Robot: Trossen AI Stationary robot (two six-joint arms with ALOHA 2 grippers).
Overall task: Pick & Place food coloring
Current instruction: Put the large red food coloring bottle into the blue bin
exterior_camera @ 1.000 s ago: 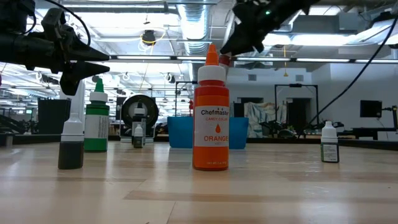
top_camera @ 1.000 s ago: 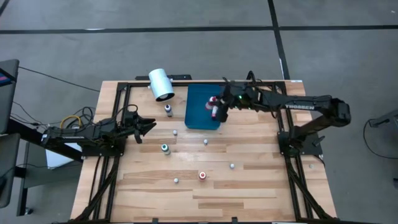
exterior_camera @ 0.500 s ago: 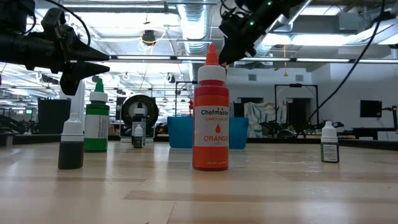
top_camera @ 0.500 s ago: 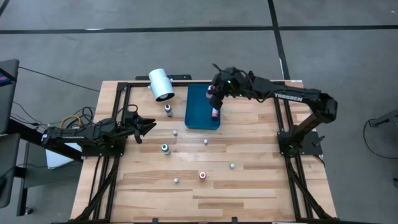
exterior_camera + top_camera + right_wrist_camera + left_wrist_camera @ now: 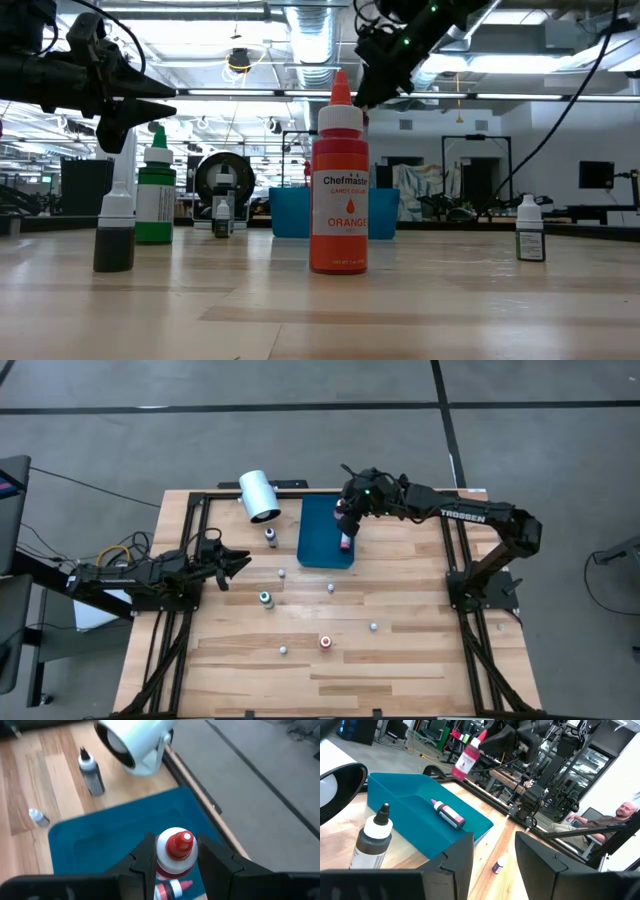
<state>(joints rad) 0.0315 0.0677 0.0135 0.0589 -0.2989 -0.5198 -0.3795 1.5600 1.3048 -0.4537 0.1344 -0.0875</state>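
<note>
A red-capped bottle (image 5: pixel 172 851) was held clamped in the right gripper (image 5: pixel 172 857) above the tray (image 5: pixel 322 532), where one bottle (image 5: pixel 448 814) already lay; several remained on the counter (image 5: pixel 400 650).

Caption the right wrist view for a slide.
Right gripper holds a red-capped bottle above the blue tray.

Teal-blue tray (image 5: pixel 322 530), orange bottle (image 5: pixel 339 180), green bottle (image 5: pixel 155 190).
</note>
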